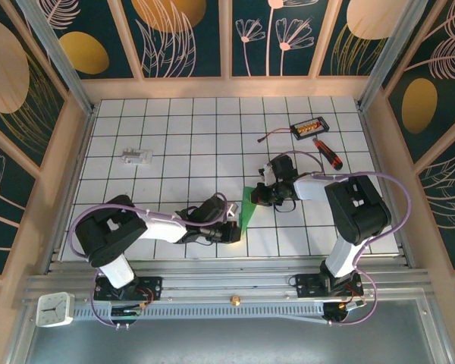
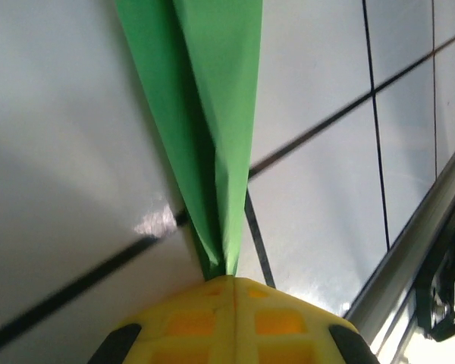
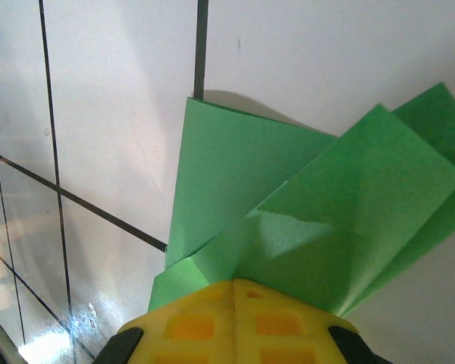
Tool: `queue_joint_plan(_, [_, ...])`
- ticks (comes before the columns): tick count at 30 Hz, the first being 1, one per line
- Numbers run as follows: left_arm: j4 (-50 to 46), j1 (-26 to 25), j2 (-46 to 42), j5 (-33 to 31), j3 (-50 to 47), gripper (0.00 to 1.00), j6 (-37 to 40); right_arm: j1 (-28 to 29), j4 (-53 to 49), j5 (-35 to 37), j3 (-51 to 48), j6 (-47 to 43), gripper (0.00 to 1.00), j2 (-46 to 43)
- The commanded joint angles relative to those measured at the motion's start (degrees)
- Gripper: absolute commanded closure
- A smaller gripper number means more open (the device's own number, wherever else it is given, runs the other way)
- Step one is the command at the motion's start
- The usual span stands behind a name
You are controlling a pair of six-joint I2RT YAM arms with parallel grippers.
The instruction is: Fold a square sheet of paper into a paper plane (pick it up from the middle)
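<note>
Over the tiled table (image 1: 174,129), left gripper (image 2: 231,279) and right gripper (image 3: 233,282) both clench the green paper (image 1: 247,208); an uneven tug could tear it.

Bright, even light from overhead.
Glare spots the tiled table (image 2: 155,221) beside my left fingertips (image 2: 189,322), which blur close up.

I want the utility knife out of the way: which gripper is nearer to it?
Right. In the top view the right gripper lies left of and below the utility knife; the left gripper is farther left and even lower.
</note>
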Motion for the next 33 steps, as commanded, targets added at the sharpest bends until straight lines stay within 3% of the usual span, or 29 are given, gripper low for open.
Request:
queue_joint_plan(1, [-10.02, -1.29, -3.21, 4.16, -0.73, 1.00, 1.88, -0.86, -4.23, 7.54, -0.74, -1.50, 1.00, 3.51])
queue_joint_plan(6, [-5.13, -0.64, -8.39, 1.95, 1.75, 1.00, 1.63, -0.86, -3.88, 7.30, -0.78, -1.38, 1.00, 3.54])
queue_joint_plan(11, [3.38, 0.32, -4.01, 3.32, 3.93, 1.00, -1.23, -0.85, -3.94, 7.28, -0.91, -1.41, 1.00, 3.45])
queue_joint_plan(18, [3.10, 4.02, 1.30, 2.02, 5.26, 1.00, -0.73, -0.84, -3.94, 7.23, -0.75, -1.41, 1.00, 3.24])
queue_joint_plan(25, [3.23, 4.14, 6.28, 4.30, 4.58, 1.00, 0.08, -0.78, -3.82, 6.76, -0.04, -1.33, 1.00, 3.20])
queue_joint_plan(33, [-3.61, 4.13, 6.17, -0.22, 3.76, 1.00, 2.63, -0.86, -3.62, 5.64, 0.93, -1.11, 1.00, 1.97])
